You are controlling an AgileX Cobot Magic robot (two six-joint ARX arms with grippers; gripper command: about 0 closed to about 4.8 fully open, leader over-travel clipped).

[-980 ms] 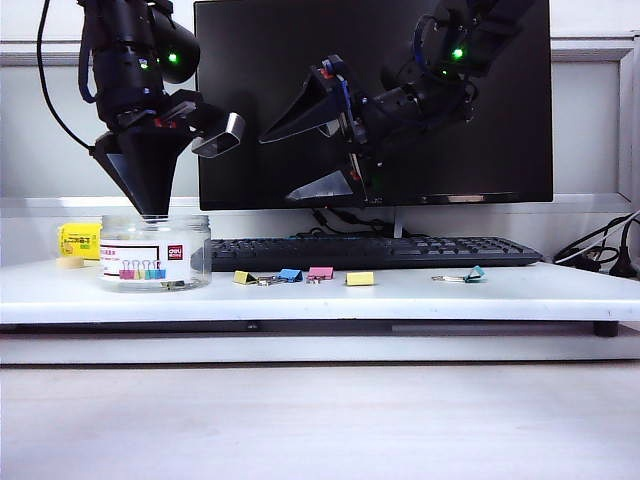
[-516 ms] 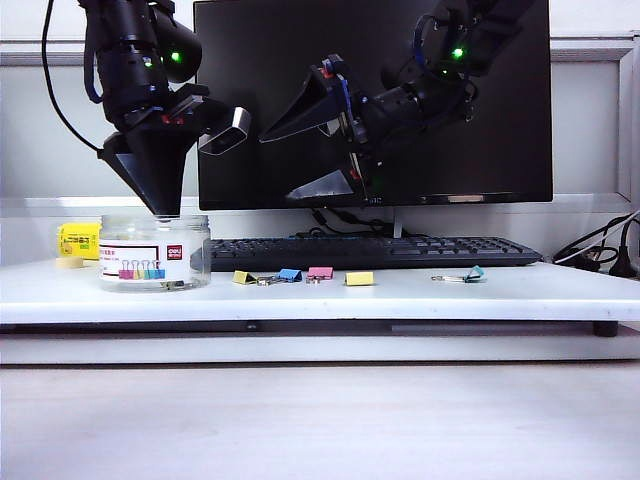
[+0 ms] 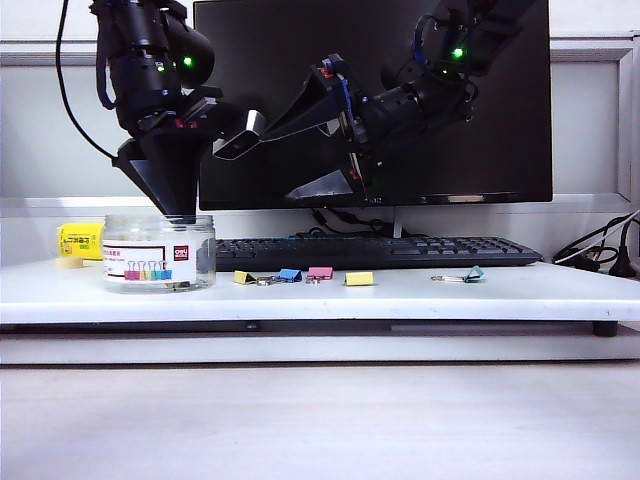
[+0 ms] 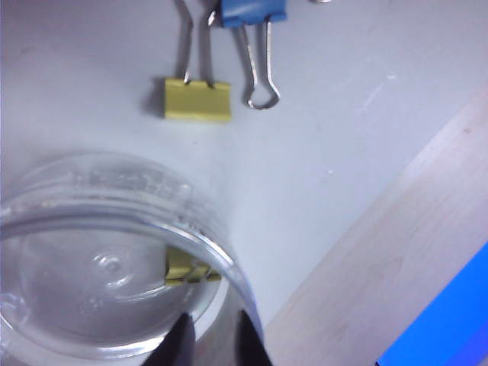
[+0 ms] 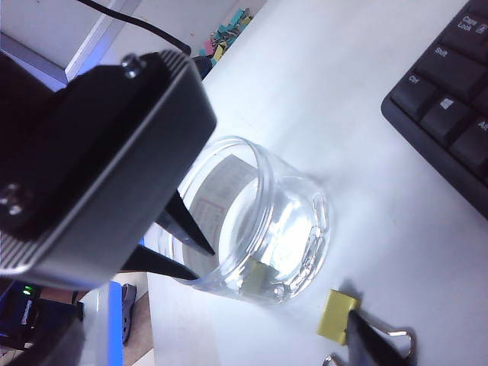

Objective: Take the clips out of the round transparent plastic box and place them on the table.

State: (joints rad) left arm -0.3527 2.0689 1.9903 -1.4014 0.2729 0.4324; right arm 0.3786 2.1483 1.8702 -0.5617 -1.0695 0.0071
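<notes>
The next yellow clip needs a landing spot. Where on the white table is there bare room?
Bare table lies between the right yellow clip and the teal clip, and right of the teal clip. Between the box and that clip it is crowded. Left gripper sits at the box mouth; right gripper hangs open above.

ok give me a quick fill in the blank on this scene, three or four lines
1. The left end effector hangs at the rim of the round transparent plastic box, and its fingertips stand ____ together.
2. One clip of ____ colour lies inside the box.
3. The right end effector, raised before the monitor, has its jaws ____.
4. The table also bears a black ____.

Missing words: close; yellow; open; keyboard
</notes>
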